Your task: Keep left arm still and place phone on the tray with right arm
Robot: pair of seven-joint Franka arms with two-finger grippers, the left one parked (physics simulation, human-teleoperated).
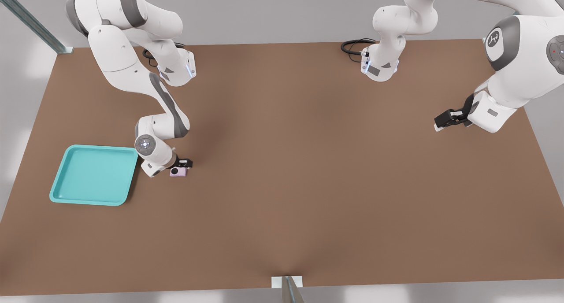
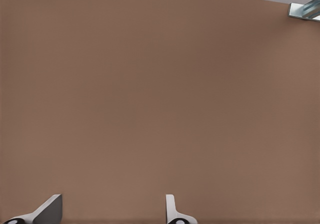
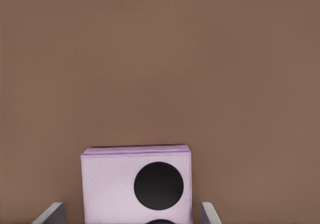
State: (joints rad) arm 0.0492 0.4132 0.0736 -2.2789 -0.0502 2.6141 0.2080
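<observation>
The working right arm, a white jointed robot arm with grey bands and a round cap dotted with small lights, reaches down over the flat brown surface on the front view's left. Its black two-finger gripper sits low, right at the small, nearly square pale pink-lilac phone, which lies flat on the surface.

In the right wrist view the phone lies between the two pale grey fingers, lens face up, with one round black lens fully in sight and the rim of a second just showing at the picture's edge. The fingers stand spread wider than the phone, with a strip of brown surface visible on each side between finger and phone edge, so they touch nothing and hold nothing. How far down the fingertips reach beside the phone cannot be told, since only their upper parts show.

The shallow turquoise square tray with rounded corners and a raised rim rests on the surface toward the front view's left of the phone. The phone lies outside it, near the tray's nearer rim but apart from it, with the arm's lit wrist cap between the two in that view.
</observation>
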